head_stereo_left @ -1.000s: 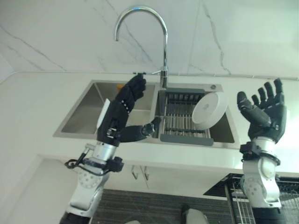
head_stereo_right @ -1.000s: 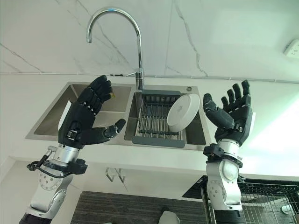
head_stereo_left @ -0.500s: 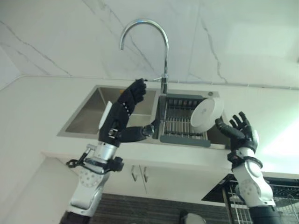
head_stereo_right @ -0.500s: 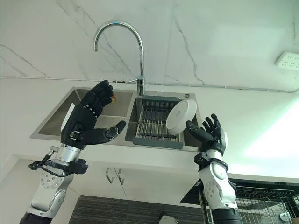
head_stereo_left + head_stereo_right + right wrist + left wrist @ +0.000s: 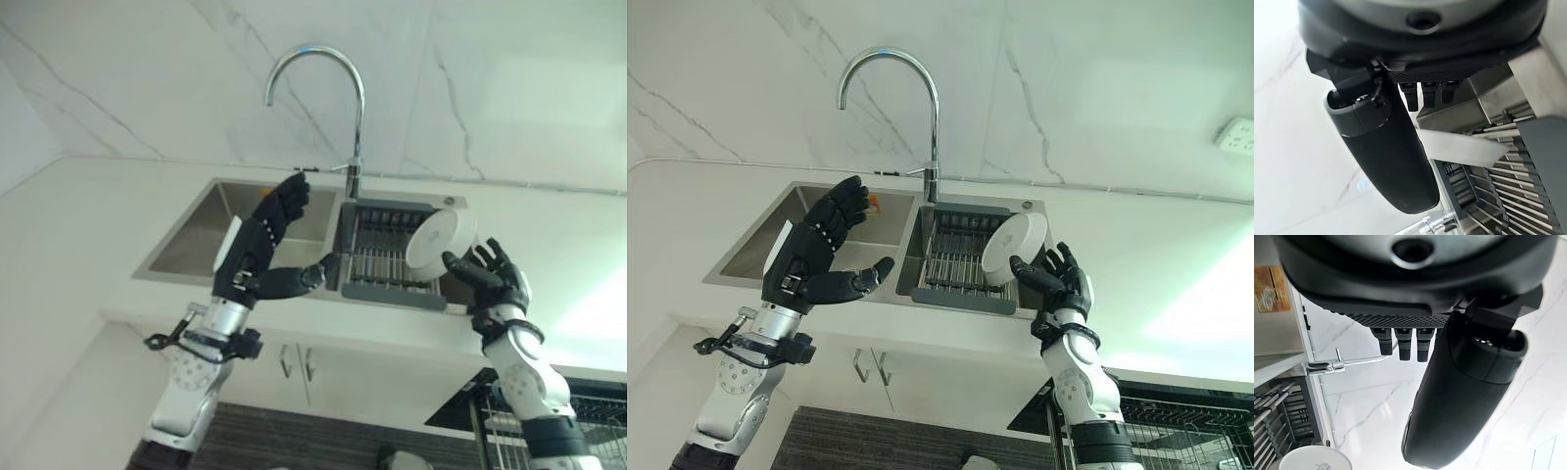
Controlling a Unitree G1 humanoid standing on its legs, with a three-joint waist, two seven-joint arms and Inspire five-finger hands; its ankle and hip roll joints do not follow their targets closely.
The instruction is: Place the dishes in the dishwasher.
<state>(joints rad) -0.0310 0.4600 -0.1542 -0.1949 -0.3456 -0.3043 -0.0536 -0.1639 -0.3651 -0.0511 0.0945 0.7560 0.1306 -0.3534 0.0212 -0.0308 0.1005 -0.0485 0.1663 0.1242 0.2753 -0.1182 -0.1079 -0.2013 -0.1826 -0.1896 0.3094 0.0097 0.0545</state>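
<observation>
Nearest, dishwasher rack (image 5: 1176,431): seen at 5 o'clock, low beside the right arm, below the worktop (image 5: 1117,323) edge.
Left hand (image 5: 818,264): raised over the sink (image 5: 813,245) at 9 o'clock, fingers spread and relaxed, nothing held.
Right hand (image 5: 1053,279): at 3 o'clock, fingers spread and released, reaching up to the plate's lower rim; contact cannot be told.
Plate (image 5: 1012,249): white, leaning on edge in the dark drying rack (image 5: 955,264) set in the sink's right basin.
Handling: judged stiff, smooth, likely slippery and breakable; best taken by the rim, thumb on one face and fingers on the other.
Farthest, tap (image 5: 911,108): arched at 12 o'clock before the marble wall.
</observation>
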